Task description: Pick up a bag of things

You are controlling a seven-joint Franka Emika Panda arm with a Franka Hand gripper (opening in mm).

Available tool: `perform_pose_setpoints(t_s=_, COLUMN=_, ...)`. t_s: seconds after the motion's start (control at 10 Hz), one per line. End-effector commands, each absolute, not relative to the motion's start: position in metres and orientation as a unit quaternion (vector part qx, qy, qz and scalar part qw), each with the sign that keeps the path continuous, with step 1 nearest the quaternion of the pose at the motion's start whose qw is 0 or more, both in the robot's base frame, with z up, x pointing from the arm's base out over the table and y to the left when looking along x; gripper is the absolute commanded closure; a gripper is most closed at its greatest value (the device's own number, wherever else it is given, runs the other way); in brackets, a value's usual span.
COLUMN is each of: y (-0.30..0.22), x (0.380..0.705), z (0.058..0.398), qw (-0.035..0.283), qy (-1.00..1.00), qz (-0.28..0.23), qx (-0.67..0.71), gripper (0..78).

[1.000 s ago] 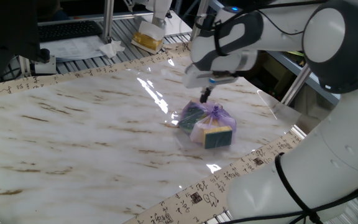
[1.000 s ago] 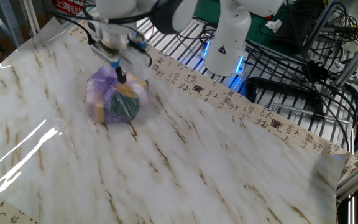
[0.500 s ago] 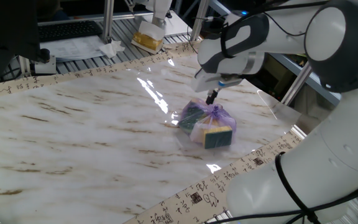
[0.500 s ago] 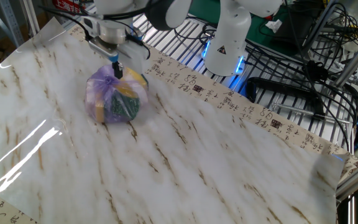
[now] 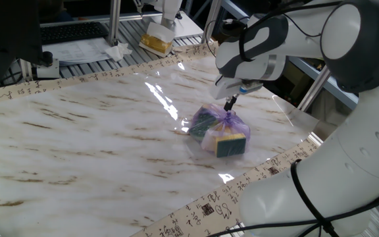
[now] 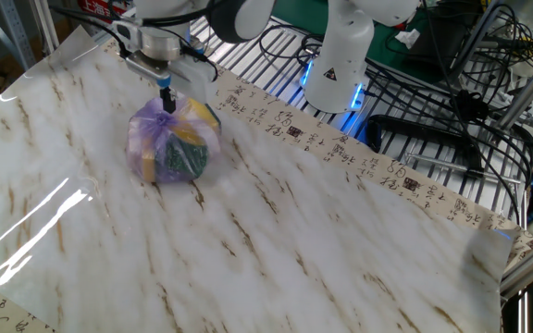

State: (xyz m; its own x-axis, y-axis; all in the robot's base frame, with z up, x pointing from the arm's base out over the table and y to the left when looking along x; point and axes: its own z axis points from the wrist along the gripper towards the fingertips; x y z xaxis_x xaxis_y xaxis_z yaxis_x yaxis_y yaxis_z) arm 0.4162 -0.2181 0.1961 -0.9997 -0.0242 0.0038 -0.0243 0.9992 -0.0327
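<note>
The bag of things (image 5: 220,132) is a small purple-tinted plastic bag lying on the marble table (image 5: 77,138). Green-and-yellow sponge blocks show through it. It also shows in the other fixed view (image 6: 169,146). My gripper (image 5: 229,104) hangs right over the bag's knotted top, with its narrow fingers together and the tip at the purple tuft. In the other fixed view the gripper (image 6: 166,100) meets the knot from above. The fingers are shut but not holding the knot. The bag rests on the table.
A yellowish block in clear wrap (image 5: 156,41) lies beyond the table's far edge. A white robot base (image 6: 339,55) and black cables (image 6: 452,102) stand off the table's side. A patterned strip (image 6: 340,148) borders the table.
My gripper has slid about a finger's width across the bag's top toward the table's far edge, sinking slightly. The bag has stayed in place.
</note>
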Motion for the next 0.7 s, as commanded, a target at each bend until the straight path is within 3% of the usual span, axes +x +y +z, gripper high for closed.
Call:
perform_pose_setpoints(t_s=0.1, y=-0.2216, x=0.4164, z=0.1964, qw=0.000, qy=-0.999, qz=0.023, qx=0.026, gripper=77.6)
perform_pose_setpoints(t_s=0.7, y=-0.2215, x=0.4158, z=0.1962, qw=0.003, qy=-0.999, qz=0.024, qx=0.022, gripper=77.6)
